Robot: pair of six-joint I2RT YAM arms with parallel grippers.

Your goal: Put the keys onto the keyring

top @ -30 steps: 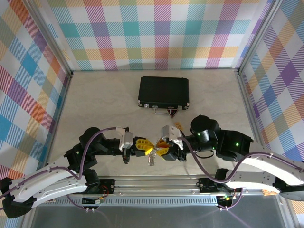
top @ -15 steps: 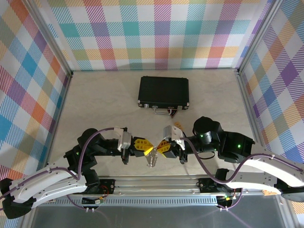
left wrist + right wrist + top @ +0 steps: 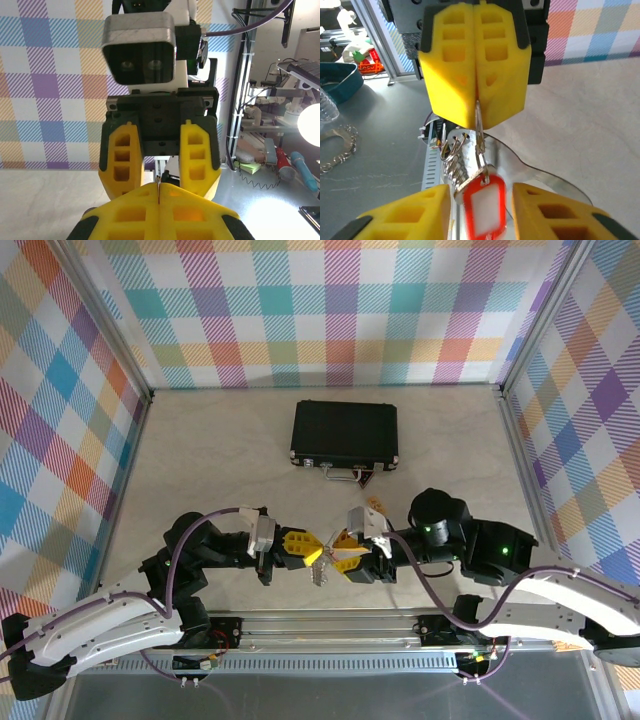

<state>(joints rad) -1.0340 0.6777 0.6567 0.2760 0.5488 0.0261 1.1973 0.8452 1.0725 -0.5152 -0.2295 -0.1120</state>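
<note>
My left gripper (image 3: pixel 306 549) is shut on a thin metal loop of the keyring (image 3: pixel 479 134), whose edge shows as a sliver between its yellow fingers (image 3: pixel 125 210). Below that gripper (image 3: pixel 477 120) hangs the silver keyring with its bumpy edge (image 3: pixel 451 167). The key with its red tag (image 3: pixel 485 207) dangles from it. My right gripper (image 3: pixel 480 194) is open, one finger (image 3: pixel 407 217) on each side of the red tag, with a gap on both sides. From above, the two grippers meet tip to tip over the table's near edge, and the keyring (image 3: pixel 320 576) hangs beneath them beside my right gripper (image 3: pixel 341 553).
A black case (image 3: pixel 345 433) lies at mid-table with its metal handle (image 3: pixel 345 473) facing me. A small yellow-orange tag (image 3: pixel 377 505) lies just in front of it. An aluminium rail (image 3: pixel 330 625) runs along the near edge. Plaid walls close in three sides.
My right gripper's fingers have spread apart from around the key. The keyring and key now hang from the left gripper alone. The left gripper has stayed shut.
</note>
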